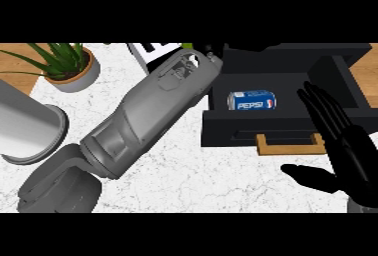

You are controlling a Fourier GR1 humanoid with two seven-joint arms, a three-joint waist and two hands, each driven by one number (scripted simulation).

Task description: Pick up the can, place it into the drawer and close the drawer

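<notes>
The blue Pepsi can (252, 100) lies on its side inside the open black drawer (221, 127), its label facing up, clear of both hands; so the placing step looks finished and what remains is the closing.

The right hand (345, 145) hangs over the drawer's right-hand side, fingers straight and spread a little, thumb stuck out toward the white marble counter (192, 175); it holds nothing. Its fingertips lie above the drawer's inside, between the can and the right wall, and the palm sits just right of the wooden handle (289, 145) on the drawer front.

The left forearm (144, 115) slants up across the counter to the drawer's far left corner; the left hand (210, 50) is only a dark shape at the end of it, partly against the black cabinet, and I cannot tell how its fingers stand.

To my mind the next move calls for a flat push on the drawer front (the handle side, nearest the robot) away from the body, with the can staying low enough to pass under the cabinet.

A potted plant (63, 62) and a grey metal cylinder (26, 125) stand well off to the left.
</notes>
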